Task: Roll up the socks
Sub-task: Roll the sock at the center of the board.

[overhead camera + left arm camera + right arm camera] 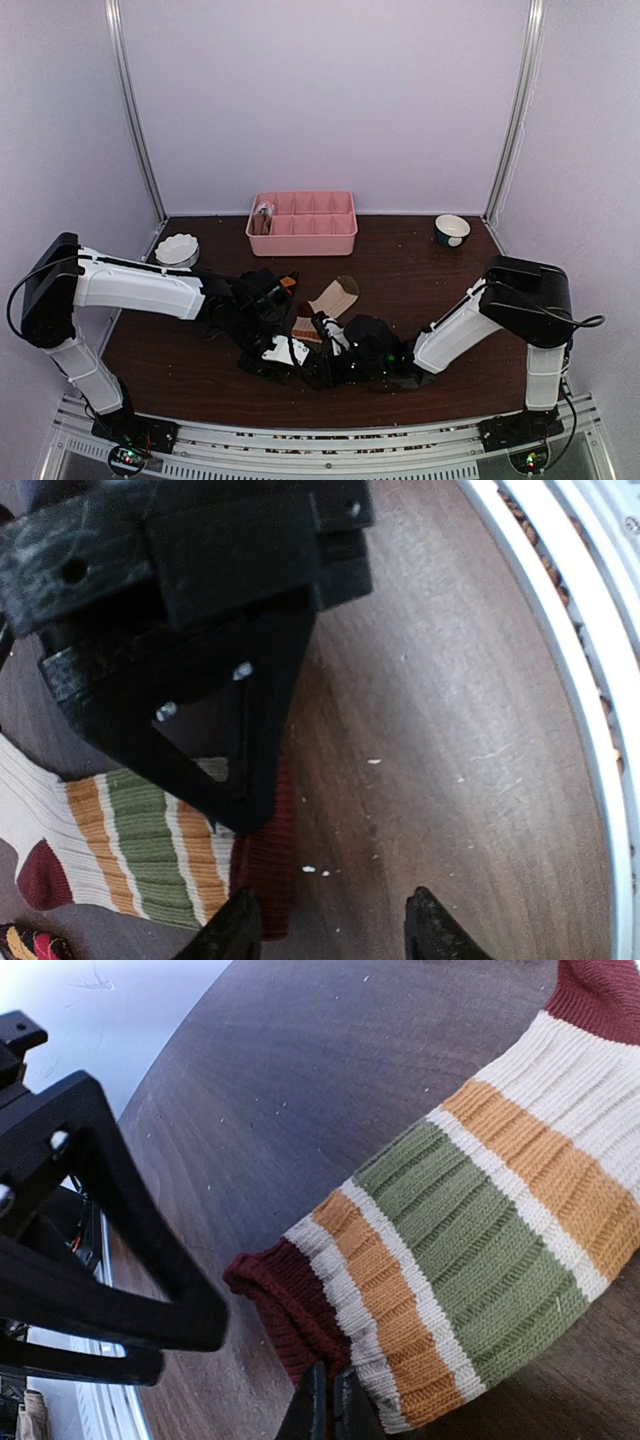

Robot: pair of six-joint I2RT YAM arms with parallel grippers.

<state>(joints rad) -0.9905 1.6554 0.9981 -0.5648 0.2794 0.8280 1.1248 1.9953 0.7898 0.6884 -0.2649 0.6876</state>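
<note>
Right wrist: my right end effector point(330, 1400) clamped on the sock point(480, 1260) cuff, left end effector point(333, 928) apart nearby; roll seems just starting, cuff needs folding over.

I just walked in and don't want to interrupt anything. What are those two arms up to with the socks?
Both arms are bent low over a striped sock spread on the table near its front edge. The right gripper is shut on the sock's edge by the dark red cuff. The left gripper is open beside it over bare wood, holding nothing. The sock isn't rolled yet. A cream sock lies just behind, and a pink tray sits at the back.
</note>
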